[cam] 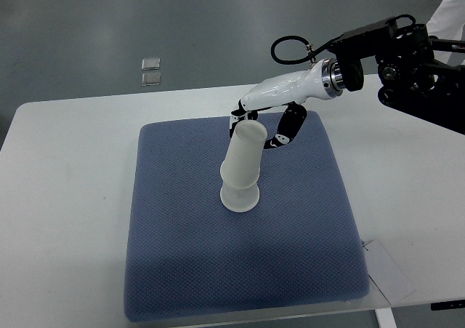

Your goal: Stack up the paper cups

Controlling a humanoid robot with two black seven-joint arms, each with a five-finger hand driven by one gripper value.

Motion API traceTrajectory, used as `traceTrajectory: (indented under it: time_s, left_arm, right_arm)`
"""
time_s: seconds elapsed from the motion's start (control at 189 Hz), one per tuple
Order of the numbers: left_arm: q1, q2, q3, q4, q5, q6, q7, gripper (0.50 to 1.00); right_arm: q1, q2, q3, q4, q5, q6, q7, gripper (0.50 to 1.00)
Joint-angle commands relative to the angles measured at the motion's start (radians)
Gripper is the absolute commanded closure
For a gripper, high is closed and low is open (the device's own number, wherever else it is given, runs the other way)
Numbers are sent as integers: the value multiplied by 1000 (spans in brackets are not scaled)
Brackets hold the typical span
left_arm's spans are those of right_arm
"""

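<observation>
On the blue mat, an inverted paper cup carries a tilted upper cup. The right hand grips the upper cup near its base, fingers closed around it.

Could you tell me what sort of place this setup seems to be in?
Probably a robotics lab or test bench: a plain white table on a grey floor, a blue mat laid out as a work surface, and the robot's right hand holding a tilted paper cup.
</observation>
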Motion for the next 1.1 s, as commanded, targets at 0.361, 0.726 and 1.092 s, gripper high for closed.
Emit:
traceTrajectory:
  time_s: [0.361,0.726,1.092]
  left_arm:
    - [0,0,0,0,0,0,0,500]
    - [0,0,0,0,0,0,0,500]
    - [0,0,0,0,0,0,0,500]
  right_arm:
    - [-1,-5,9,-6,11,31,-61,587]
    - [1,-16,24,2,21,27,-61,587]
    - [-103,-46,162,-119,425,-105,-135,589]
